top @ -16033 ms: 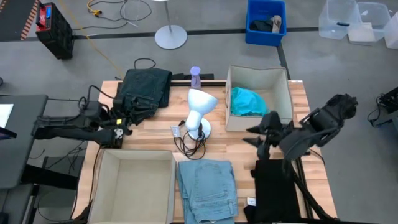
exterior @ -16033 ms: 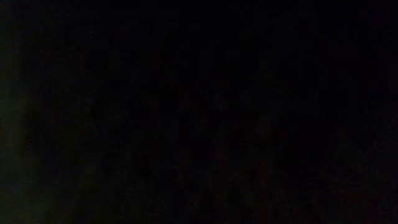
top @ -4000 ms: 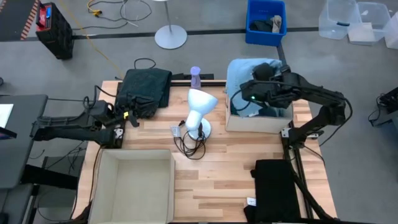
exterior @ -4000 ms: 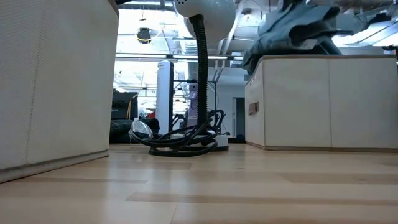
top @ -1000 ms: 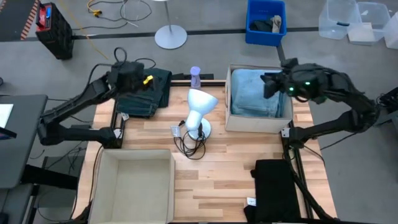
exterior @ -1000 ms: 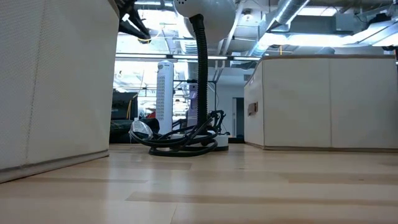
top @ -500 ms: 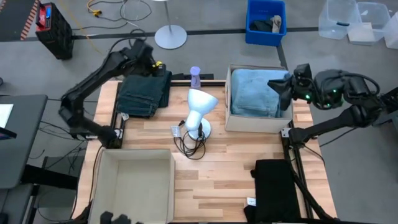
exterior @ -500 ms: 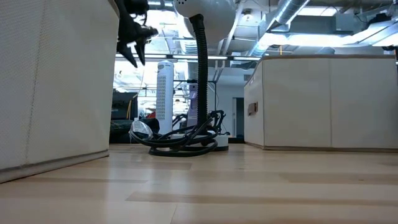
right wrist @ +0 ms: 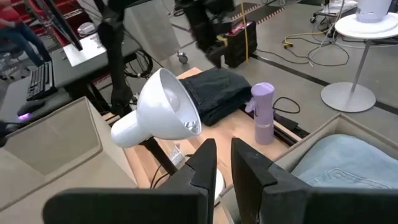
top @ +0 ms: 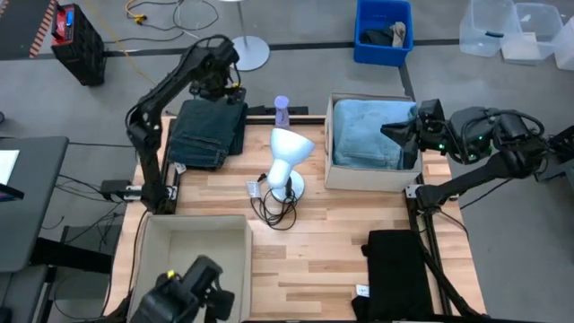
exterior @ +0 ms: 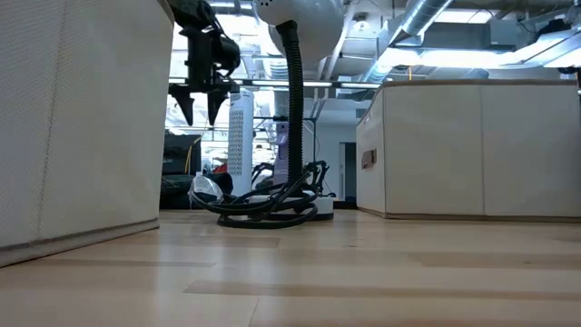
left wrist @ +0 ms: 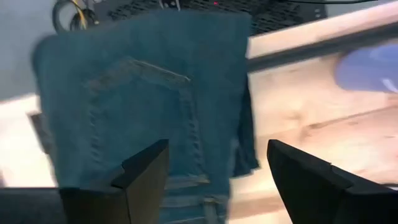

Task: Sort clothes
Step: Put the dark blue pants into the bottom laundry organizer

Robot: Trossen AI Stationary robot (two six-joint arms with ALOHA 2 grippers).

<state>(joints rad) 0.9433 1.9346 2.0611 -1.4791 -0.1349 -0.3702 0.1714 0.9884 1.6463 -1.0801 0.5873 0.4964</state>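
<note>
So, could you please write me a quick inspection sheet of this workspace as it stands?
Surface: wooden table.
Job's things: dark green trousers folded at far left corner; jeans in far box; black garment near right edge; near box.
Clutter: desk lamp, purple bottle.
Grippers: left gripper open above trousers; right gripper nearly shut over jeans, empty.
Cables: coil at lamp base.
Surroundings: blue bin on floor.
</note>
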